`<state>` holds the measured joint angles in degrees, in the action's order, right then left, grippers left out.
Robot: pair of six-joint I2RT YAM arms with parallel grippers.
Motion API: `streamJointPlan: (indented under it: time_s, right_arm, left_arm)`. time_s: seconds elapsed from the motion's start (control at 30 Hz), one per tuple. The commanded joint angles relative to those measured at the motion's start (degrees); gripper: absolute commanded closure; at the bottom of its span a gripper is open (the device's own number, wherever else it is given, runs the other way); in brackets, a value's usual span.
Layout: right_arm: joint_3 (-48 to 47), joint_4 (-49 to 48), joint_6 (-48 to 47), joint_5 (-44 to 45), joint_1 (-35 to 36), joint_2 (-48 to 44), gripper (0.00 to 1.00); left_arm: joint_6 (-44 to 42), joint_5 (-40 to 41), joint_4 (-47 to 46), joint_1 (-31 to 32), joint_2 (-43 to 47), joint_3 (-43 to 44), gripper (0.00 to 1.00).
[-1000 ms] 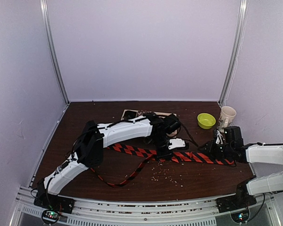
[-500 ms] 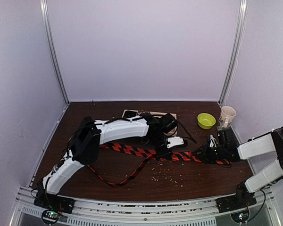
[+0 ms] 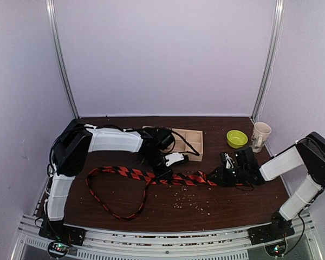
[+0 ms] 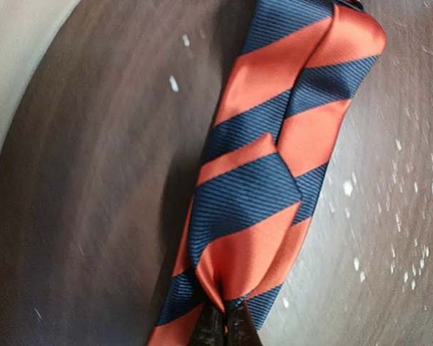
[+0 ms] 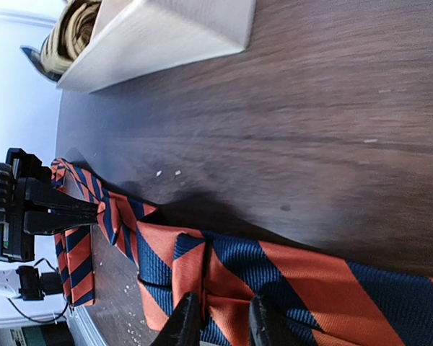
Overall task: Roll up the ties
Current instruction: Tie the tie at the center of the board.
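Likely soft, slick and limp, the tie (image 3: 135,174) bunches where the left claw (image 4: 221,328) pinches it, so roll from the folded end between the right claw's parted fingers.

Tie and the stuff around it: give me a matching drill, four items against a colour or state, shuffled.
1 tie
2 bowl
3 wooden tray
4 left gripper

A yellow-green
B shut, pinching fabric
C red-orange and dark stripes
D pale, divided into compartments

Pairs: 1-C, 2-A, 3-D, 4-B
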<state>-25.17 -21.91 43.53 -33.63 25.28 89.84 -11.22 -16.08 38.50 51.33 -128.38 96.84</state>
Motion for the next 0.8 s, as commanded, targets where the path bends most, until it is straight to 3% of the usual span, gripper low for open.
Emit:
streamJointPlan:
  time_s: [0.0, 0.13, 0.27, 0.37, 0.57, 0.77]
  right_arm:
    - [-0.8, 0.6, 1.5, 0.9, 3.4, 2.7, 0.76]
    - [0.2, 0.9, 1.7, 0.1, 4.1, 0.4, 0.76]
    - [1.7, 2.6, 1.4, -0.1, 3.6, -6.0, 0.75]
    - [2.4, 3.9, 1.1, 0.3, 2.9, -10.4, 0.74]
    - [4.0, 3.8, 1.7, 0.2, 0.9, -14.2, 0.75]
    - [5.5, 4.3, 1.6, 0.4, -0.5, -14.5, 0.77]
  left_arm:
    - [2.9, 2.3, -0.5, 0.0, 5.7, -12.9, 1.0]
    - [3.7, 4.5, 0.2, -1.0, 11.0, -18.5, 1.0]
    - [3.1, 5.7, 2.8, -0.7, 13.9, -17.0, 1.0]
    - [1.8, 4.9, 6.3, 2.0, 12.6, -9.4, 1.0]
    - [4.4, 0.0, 15.3, 3.7, 1.4, 8.8, 1.0]
    - [7.5, -2.3, 19.7, 3.8, -5.5, 18.3, 1.0]
